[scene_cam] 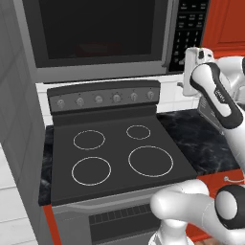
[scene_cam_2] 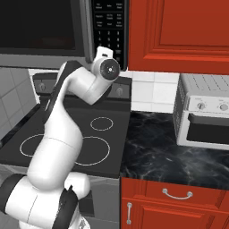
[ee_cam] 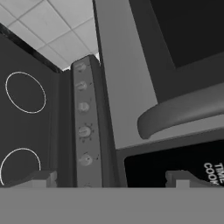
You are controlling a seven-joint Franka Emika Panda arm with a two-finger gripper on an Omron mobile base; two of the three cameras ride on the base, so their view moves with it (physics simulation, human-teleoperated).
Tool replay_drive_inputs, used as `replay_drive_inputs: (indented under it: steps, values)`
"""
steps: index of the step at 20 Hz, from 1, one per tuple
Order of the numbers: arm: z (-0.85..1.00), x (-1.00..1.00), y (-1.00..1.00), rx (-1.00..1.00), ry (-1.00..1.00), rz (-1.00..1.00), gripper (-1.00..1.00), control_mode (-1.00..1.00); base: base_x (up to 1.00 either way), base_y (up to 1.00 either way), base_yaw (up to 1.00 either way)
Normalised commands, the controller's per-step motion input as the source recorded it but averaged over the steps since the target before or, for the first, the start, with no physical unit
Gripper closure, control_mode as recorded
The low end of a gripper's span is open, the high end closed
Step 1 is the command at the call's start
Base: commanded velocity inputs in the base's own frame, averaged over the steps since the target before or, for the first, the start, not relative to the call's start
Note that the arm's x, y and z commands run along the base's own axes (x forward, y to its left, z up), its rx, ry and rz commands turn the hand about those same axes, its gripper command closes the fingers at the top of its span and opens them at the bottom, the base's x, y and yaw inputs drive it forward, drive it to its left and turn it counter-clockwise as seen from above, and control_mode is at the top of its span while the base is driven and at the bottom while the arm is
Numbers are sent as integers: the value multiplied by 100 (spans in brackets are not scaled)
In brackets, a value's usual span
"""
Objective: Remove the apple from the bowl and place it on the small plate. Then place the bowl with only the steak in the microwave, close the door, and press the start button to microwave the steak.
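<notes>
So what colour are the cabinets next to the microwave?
Red cabinets, clearest in the right base view, beside the black microwave.

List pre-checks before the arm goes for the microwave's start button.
1. Microwave door shut: ok, it sits flush with the frame.
2. Bowl inside: cannot tell; there is a faint red patch behind the glass.
3. End effector open and empty: ok, fingertips wide apart with nothing between them.
4. End effector near the keypad: ok, the hand sits right beside it.
5. Aimed at the start button: cannot tell; the hand view catches a keypad corner with cut-off lettering.
</notes>
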Motion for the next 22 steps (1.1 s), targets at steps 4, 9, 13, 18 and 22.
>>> replay_drive_inputs:
  steps: [4,9,13,18,22]
  values:
    - [-7,45,0,0,0,0,-100,-100,0,0,0]
    - [-6,44,0,0,0,0,-100,-100,0,0,0]
    - [-12,42,0,0,0,0,-100,-100,0,0,0]
    - [-18,29,4,0,0,0,-100,-100,0,0,0]
    - [-24,26,2,0,0,0,-100,-100,0,0,0]
